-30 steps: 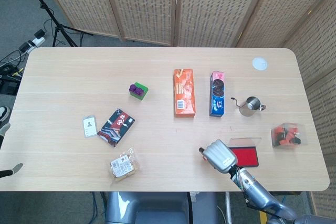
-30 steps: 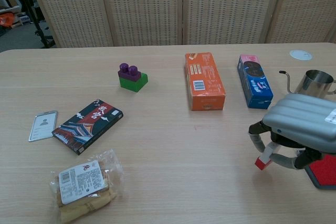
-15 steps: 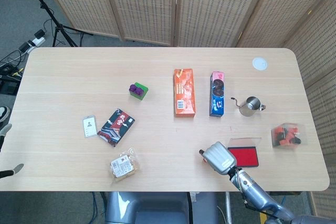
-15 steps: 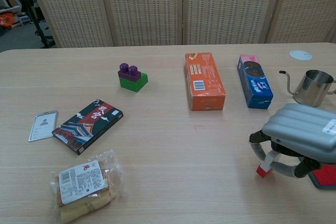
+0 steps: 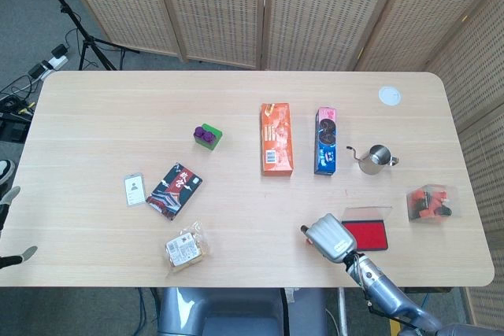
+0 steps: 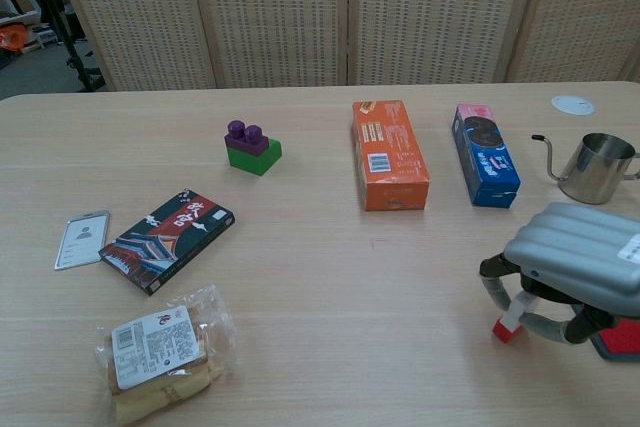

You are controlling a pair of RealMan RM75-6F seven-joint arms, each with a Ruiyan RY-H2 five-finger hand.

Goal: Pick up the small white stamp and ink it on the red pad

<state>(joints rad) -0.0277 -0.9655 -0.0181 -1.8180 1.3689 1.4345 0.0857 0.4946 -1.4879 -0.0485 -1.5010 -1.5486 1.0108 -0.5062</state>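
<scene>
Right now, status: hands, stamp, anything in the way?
Right hand grips the stamp, red end at the table. Left hand open at the far left. Pad just right of the hand, mostly uncovered. Nothing between stamp and pad.

A pale wooden counter (image 5: pixel 236 194) is filling most of the head view. Lying on it: a purple-and-green block (image 5: pixel 207 135) left of centre, an orange box (image 5: pixel 276 138) and a blue packet (image 5: pixel 326 140) side by side in the middle, a steel pitcher (image 5: pixel 377 157) just to their right, a white disc (image 5: pixel 389 95) at upper right, a red ink pad (image 5: pixel 366 227) (partly behind the hand) at lower right, a clear bag (image 5: pixel 429 203) at the right edge, and a card (image 5: pixel 135 190), a dark box (image 5: pixel 175 190) and a wrapped snack (image 5: pixel 187 248) at lower left.
</scene>
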